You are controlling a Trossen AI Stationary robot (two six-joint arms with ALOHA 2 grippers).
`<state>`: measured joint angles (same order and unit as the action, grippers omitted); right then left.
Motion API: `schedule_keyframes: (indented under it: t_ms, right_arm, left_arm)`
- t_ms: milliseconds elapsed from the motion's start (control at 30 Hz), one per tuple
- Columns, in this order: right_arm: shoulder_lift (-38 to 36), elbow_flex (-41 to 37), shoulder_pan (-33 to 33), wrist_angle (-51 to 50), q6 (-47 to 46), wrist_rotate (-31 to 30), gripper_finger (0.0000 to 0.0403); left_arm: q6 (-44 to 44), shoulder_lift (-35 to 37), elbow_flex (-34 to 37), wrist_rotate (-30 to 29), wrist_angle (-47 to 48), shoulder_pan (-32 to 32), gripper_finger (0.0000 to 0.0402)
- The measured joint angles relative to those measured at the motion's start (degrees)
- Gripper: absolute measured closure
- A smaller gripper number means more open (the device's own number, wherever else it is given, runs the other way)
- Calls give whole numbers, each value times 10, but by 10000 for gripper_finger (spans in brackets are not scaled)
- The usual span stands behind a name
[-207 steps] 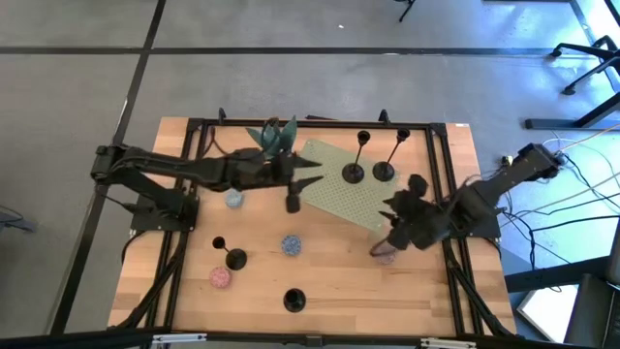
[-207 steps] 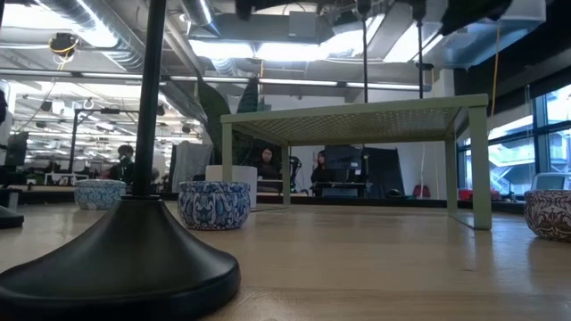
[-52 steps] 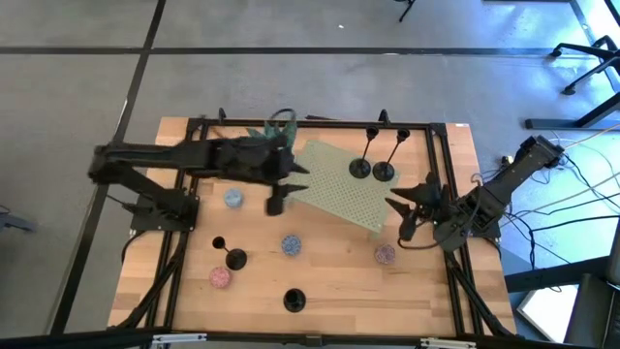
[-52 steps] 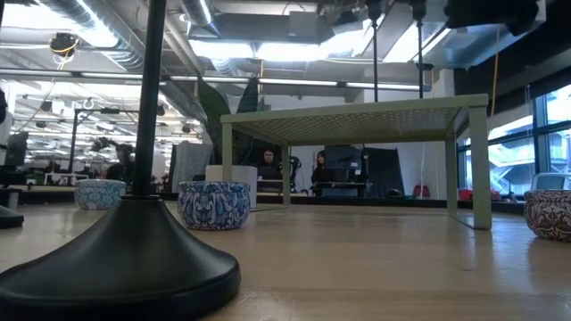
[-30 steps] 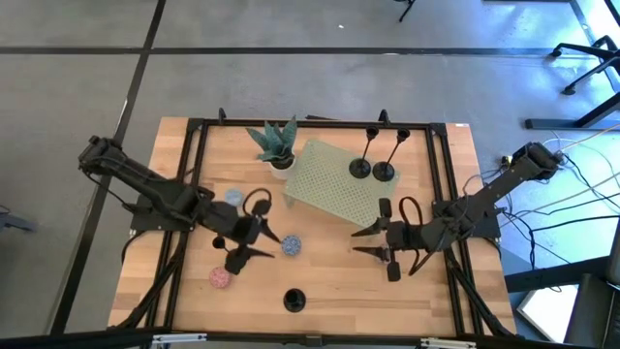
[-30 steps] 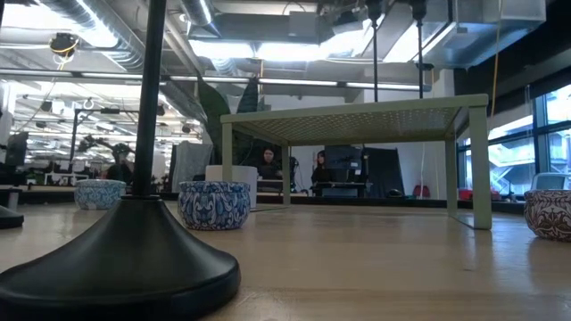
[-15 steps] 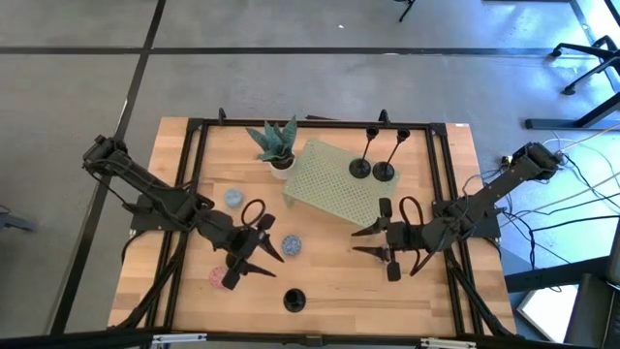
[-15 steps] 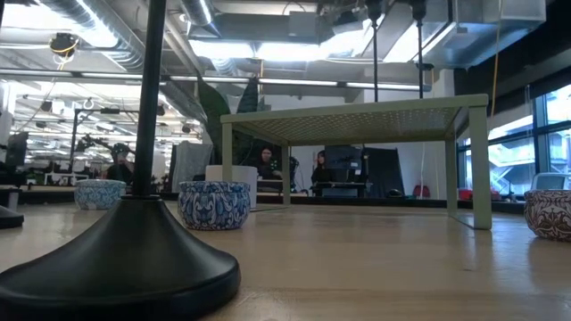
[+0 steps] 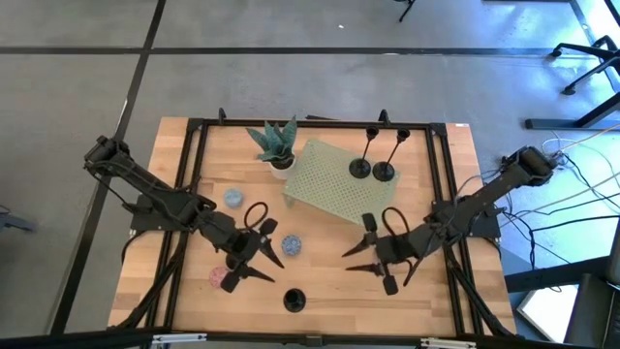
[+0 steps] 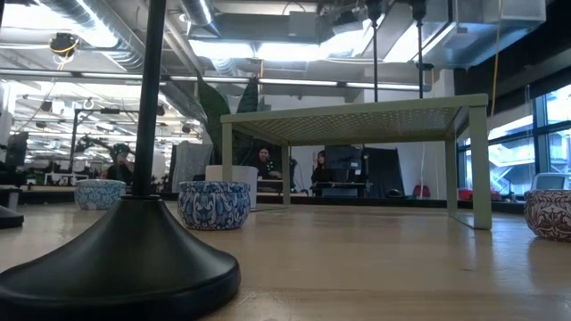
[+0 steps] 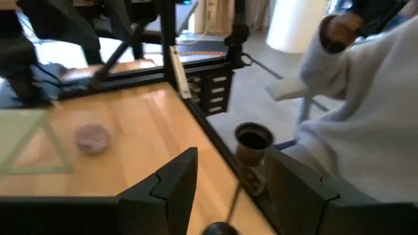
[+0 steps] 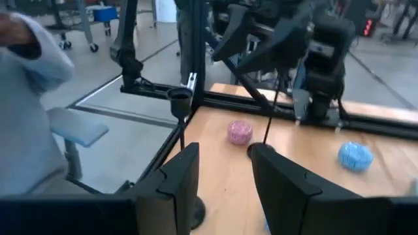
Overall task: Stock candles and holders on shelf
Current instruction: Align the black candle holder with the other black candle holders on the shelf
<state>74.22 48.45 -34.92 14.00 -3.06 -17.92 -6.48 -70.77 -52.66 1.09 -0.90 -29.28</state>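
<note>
Two black holders [image 9: 372, 169] are already standing upright on the far end of the pale green shelf [image 9: 334, 184], while two more are waiting on the wooden table [image 9: 426, 301], one [image 9: 294, 300] near the front edge and one [image 9: 232, 260] beneath the left arm. The left gripper [image 9: 254, 263] is being held high over that second holder, fingers spread apart, its thin stem showing between them in the left wrist view. The right gripper [image 9: 373, 258] is also being held open, above bare wood in front of the shelf, nothing clamped in it. Two blue candles [image 9: 292, 245] are lying on the table left of the shelf and a pink one [image 9: 219, 278] sits beside the left gripper; the fourth cannot be found. For a clean pick, the stem should probably be centred between the fingers and gripped low, so that the holder is lifted upright and not tipped. A person's pale sleeve [image 11: 366, 111] is being caught beyond the table.
</note>
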Motion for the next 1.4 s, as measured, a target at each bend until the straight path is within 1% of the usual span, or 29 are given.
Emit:
schedule_keyframes:
  t_ms: [67,133,233,333,500,633,867,1100,1300,1400]
  right_arm:
    - [6,0,0,14,25,-2,257]
    - [5,0,0,18,43,-15,257]
    - [6,0,1,17,50,-34,257]
    - [6,0,2,17,50,-35,257]
    - [6,0,2,17,50,-35,257]
    - [6,0,2,17,50,-35,257]
    - [6,0,2,17,50,-35,257]
    - [6,0,3,17,55,-35,257]
    - [6,0,5,17,57,-34,257]
    - [6,0,5,17,57,-34,257]
  left_arm:
    - [-25,-8,0,19,-1,-2,229]
    - [-37,-26,0,21,-6,-6,229]
    - [-30,-59,0,25,-40,-9,229]
    - [-19,-86,-5,51,-70,-2,229]
    - [-33,-113,-35,79,-50,10,229]
    - [-28,-132,-45,82,-43,11,227]
    - [-26,-145,-46,75,-29,12,203]
    - [9,-145,-46,75,-59,12,170]
    - [26,-145,-46,75,-63,12,165]
    - [36,-145,-46,75,-82,11,168]
